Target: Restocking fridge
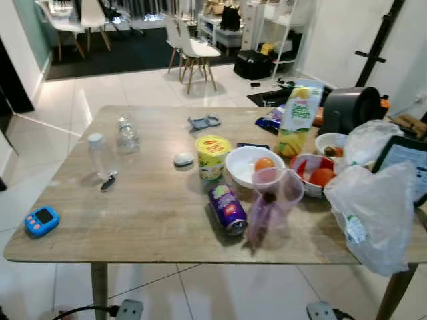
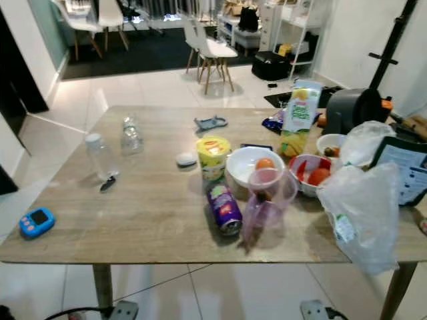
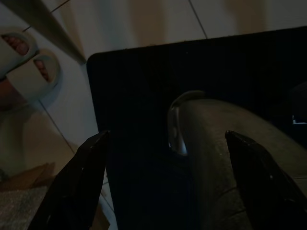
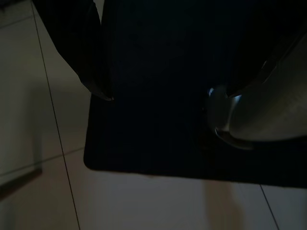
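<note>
Standing at the table (image 1: pixel 153 220), both arms hang idle: left gripper (image 3: pixel 165 184) and right gripper (image 4: pixel 165 91) spread, holding nothing. Next, I judge, reaching up for the juice carton (image 1: pixel 299 117).

the table (image 1: pixel 153 220) has a matt, pale wood-grain top. on it lie a glossy metal can (image 1: pixel 227 209), clear plastic bottles (image 1: pixel 102 156), a see-through pinkish plastic jug (image 1: pixel 273 200), a crinkled thin plastic bag (image 1: pixel 373 210), a printed carton (image 1: pixel 298 117), glossy white bowl (image 1: pixel 248 165). the floor tiles (image 1: pixel 133 90) shine.
</note>
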You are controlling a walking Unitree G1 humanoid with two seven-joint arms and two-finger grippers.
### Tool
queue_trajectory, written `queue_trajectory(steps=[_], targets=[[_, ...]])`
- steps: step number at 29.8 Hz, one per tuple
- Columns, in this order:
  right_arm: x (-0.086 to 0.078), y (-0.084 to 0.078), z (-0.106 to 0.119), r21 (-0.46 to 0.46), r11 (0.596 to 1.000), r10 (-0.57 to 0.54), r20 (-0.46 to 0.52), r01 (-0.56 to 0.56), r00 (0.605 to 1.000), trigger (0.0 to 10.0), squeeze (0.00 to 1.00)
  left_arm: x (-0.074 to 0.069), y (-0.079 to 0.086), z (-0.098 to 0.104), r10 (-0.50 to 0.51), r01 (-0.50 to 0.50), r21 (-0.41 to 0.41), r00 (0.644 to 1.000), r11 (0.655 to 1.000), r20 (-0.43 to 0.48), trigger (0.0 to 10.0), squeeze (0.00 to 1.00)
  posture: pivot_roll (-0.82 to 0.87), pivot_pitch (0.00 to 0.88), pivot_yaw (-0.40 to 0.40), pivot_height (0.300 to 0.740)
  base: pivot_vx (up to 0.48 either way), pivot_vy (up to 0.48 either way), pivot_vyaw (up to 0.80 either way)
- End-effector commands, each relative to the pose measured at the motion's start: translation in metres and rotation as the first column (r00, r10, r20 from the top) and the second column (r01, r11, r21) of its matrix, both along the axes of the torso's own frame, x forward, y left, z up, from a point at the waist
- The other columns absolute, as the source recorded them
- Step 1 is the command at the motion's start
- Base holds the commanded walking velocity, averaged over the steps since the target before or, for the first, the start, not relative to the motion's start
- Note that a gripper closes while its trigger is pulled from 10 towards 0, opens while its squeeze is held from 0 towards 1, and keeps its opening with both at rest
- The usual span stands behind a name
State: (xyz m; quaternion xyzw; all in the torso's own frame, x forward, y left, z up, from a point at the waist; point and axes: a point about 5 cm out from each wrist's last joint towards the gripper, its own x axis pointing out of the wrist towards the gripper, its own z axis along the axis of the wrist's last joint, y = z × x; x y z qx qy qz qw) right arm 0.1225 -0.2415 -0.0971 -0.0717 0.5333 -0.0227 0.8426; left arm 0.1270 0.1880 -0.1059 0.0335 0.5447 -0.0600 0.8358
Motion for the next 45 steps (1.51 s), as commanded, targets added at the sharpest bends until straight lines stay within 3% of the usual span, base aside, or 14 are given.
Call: queue_trajectory(steps=[1, 24, 32, 42, 45], targets=[[0.000, 0.005, -0.001, 0.011, 1.000, 0.002, -0.001, -0.002, 1.000, 10.0, 0.00, -0.011, 0.000, -0.003, 0.002, -0.002, -0.002, 0.999, 1.000, -0.041, 10.0, 0.00, 0.08, 0.000, -0.031, 0.740, 0.000, 0.000, 0.00], [0.001, 0.000, 0.000, -0.023, 1.000, 0.004, -0.008, -0.004, 1.000, 10.0, 0.00, -0.022, 0.020, -0.004, 0.113, -0.106, 0.105, 0.991, 0.989, -0.065, 10.0, 0.00, 0.09, 0.000, -0.036, 0.740, 0.000, 0.000, 0.00], [-0.002, -0.005, 0.000, -0.060, 0.998, 0.007, -0.027, -0.008, 1.000, 10.0, 0.00, -0.030, 0.039, -0.003, 0.179, -0.158, 0.204, 0.980, 0.966, -0.087, 10.0, 0.00, 0.09, 0.000, -0.035, 0.740, 0.000, 0.000, 0.00], [-0.003, -0.009, 0.001, -0.096, 0.995, 0.017, -0.050, -0.022, 0.999, 10.0, 0.00, -0.029, 0.048, -0.001, 0.233, -0.214, 0.224, 0.970, 0.951, -0.065, 10.0, 0.00, 0.09, 0.000, -0.032, 0.740, 0.000, 0.000, 0.00], [-0.004, -0.010, 0.000, -0.104, 0.994, 0.018, -0.058, -0.024, 0.998, 10.0, 0.00, -0.033, 0.058, 0.001, 0.291, -0.268, 0.260, 0.955, 0.928, -0.052, 10.0, 0.00, 0.09, 0.000, -0.031, 0.740, 0.000, 0.000, 0.00]])
